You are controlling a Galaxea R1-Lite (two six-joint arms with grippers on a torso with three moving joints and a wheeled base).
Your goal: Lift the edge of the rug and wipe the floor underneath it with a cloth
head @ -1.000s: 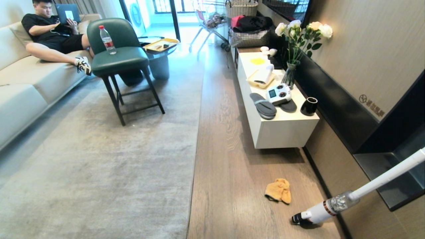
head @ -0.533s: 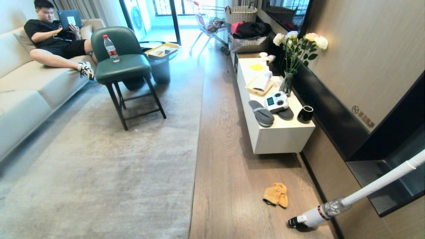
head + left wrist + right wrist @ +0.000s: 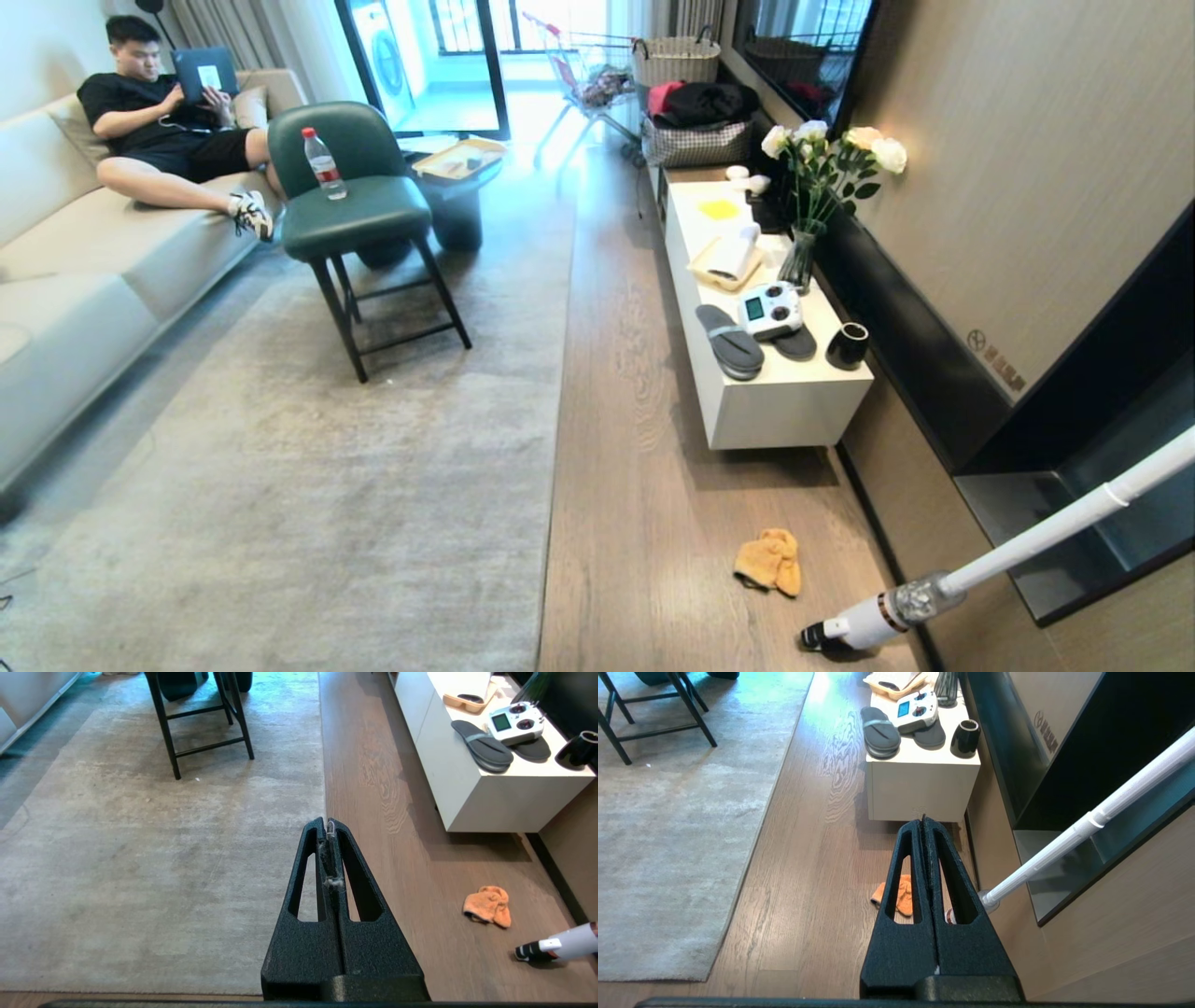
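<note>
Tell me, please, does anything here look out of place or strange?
Yes. A pair of dark slippers lies on top of the white cabinet, beside a remote controller, an unusual place for footwear. An orange cloth lies crumpled on the wood floor, near a vacuum cleaner.

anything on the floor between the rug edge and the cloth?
No. In the head view the stretch between the rug edge and the cloth is bare wood floor. The left wrist view shows the same.
</note>
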